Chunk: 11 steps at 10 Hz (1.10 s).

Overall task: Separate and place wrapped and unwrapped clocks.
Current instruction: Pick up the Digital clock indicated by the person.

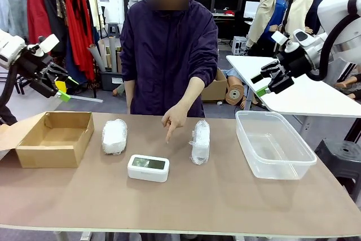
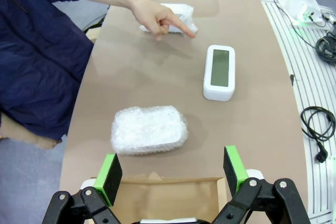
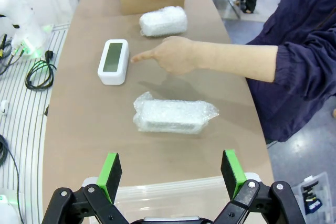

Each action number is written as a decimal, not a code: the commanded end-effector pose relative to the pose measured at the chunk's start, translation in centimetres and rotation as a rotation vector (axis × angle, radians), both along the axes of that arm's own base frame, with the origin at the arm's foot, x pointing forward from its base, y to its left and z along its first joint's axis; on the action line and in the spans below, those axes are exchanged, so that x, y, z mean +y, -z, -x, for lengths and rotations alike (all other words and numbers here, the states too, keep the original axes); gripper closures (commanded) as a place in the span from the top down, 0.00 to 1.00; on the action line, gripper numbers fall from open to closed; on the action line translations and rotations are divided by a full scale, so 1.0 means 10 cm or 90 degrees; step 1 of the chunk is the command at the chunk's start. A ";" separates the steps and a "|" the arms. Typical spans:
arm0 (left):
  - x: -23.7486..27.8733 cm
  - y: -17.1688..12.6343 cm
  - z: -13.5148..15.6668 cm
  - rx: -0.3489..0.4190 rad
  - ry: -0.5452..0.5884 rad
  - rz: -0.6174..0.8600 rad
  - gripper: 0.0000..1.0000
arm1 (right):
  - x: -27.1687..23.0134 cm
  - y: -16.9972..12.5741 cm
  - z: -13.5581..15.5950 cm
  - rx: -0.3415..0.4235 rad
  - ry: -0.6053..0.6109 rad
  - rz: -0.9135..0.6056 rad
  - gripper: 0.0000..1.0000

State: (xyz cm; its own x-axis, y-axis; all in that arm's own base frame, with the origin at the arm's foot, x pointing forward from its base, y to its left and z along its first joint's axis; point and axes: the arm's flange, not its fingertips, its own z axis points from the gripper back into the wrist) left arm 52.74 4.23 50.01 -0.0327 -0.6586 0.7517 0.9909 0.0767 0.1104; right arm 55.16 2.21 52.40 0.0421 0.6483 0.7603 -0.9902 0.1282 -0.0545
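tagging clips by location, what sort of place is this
Likely a robotics lab shared with garment work: white robot arm beside the table, clothes rack behind, loose cables nearby.

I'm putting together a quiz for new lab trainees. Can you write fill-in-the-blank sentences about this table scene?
The white clock lies between two ____ bundles.
The person's hand points at the ____.
The cardboard box sits on the robot's ____ side, the clear tub opposite.
The left gripper and the right gripper both have their jaws ____.
Missing words: wrapped; clock; left; open.
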 end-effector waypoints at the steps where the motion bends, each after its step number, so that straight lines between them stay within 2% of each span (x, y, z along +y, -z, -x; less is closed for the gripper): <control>1: -0.01 -0.01 0.05 0.000 0.002 -0.002 1.00 | 0.00 -0.02 0.02 -0.007 0.004 0.005 1.00; 11: -0.01 -0.01 0.05 0.000 0.002 -0.002 1.00 | 0.00 -0.02 0.02 -0.007 0.004 0.005 1.00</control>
State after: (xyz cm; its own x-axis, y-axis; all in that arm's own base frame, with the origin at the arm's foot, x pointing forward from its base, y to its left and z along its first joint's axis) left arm 52.74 4.24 50.01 -0.0327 -0.6586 0.7517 0.9909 0.0768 0.1104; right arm 55.16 2.21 52.40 0.0420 0.6483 0.7603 -0.9903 0.1282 -0.0545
